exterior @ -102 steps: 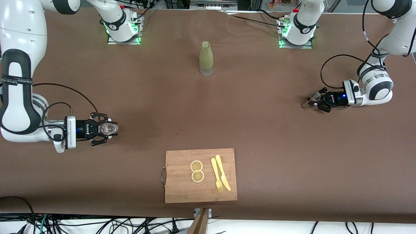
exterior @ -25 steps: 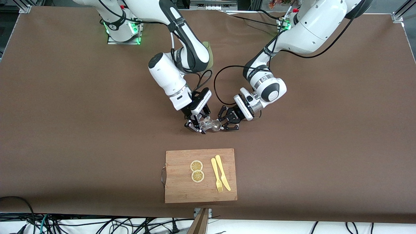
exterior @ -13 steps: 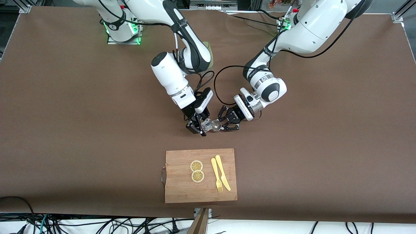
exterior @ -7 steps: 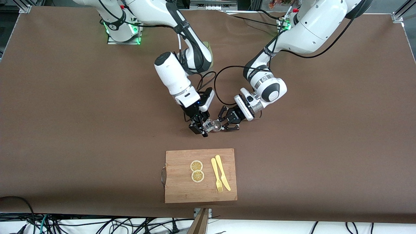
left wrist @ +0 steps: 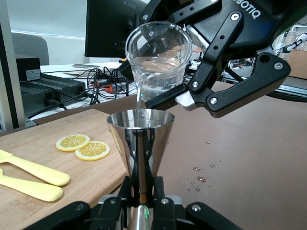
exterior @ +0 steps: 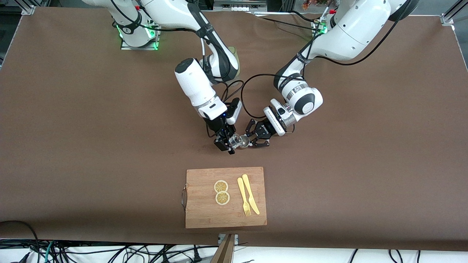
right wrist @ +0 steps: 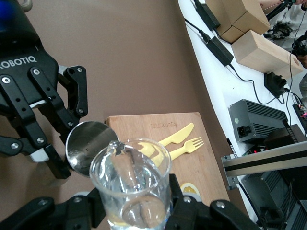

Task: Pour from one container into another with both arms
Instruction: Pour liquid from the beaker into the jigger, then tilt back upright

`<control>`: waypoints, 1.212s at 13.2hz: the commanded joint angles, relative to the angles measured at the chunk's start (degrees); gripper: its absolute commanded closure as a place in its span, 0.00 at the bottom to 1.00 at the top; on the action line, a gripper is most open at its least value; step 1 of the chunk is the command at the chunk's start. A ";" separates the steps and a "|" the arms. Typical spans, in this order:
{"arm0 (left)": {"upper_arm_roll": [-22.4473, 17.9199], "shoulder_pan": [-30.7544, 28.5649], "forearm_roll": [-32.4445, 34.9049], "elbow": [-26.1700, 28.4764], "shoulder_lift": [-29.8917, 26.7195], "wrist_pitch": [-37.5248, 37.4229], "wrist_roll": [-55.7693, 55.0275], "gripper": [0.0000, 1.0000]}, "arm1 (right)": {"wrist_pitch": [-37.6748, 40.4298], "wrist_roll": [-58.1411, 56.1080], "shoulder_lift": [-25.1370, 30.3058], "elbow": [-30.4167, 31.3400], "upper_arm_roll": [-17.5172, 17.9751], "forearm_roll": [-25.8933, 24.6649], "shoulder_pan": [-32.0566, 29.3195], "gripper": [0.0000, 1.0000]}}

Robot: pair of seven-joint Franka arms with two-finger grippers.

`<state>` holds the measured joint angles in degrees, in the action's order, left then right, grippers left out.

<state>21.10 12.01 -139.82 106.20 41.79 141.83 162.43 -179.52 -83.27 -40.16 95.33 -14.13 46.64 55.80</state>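
Pour in progress over the middle of the brown-covered counter [exterior: 109, 146], a little farther from the front camera than the wooden cutting board [exterior: 204, 215].

Right tool [exterior: 229, 143]: fingers closed on the tiny clear glass cup with thick base [left wrist: 156, 60], which is tipped spout-down. Left tool [exterior: 251, 140]: fingers clamped on the narrow waist of the small silvery hourglass-shaped metal jigger [left wrist: 140, 143], held upright with its upper cone directly under the cup's lip. Both vessels are held up in the air.

In the left wrist view a thin clear stream drops from the cup's lip into the upper cone. Liquid remains in the cup. A few droplets [left wrist: 199, 175] lie on the counter beside the jigger, so some has likely missed.

How to run this step well (judgement):
- Keep the lip centred above the cone's mouth; the opening is narrow and the margin is slim.
- Increase the tilt slowly, so the stream stays thin and does not run down the glass wall.
- Hold the jigger level and motionless; all motion should come from the right arm.
- The cone looks small, so watch its fill level and right the cup before it overflows.

Board carries two lemon slices [exterior: 221, 192] plus a yellow plastic fork and knife [exterior: 248, 199]; not involved.
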 commanded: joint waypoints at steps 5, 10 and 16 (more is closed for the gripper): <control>1.40 -1.20 -6.78 0.50 -0.39 -0.42 20.03 1.00 | -0.92 3.20 0.08 -0.59 0.24 10.01 0.71 0.64; 1.48 -1.90 -6.69 0.76 -0.65 -0.59 20.03 1.00 | -0.74 3.29 1.66 -0.50 1.64 22.15 0.80 0.64; 4.90 -10.93 -2.59 5.75 -2.67 -4.62 20.73 1.00 | -0.22 3.29 8.77 4.41 1.38 32.71 0.45 0.64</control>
<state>22.22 7.29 -139.61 107.00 41.16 140.89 162.68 -179.69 -80.24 -35.43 95.68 -13.00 76.28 56.39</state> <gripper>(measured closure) 0.789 0.520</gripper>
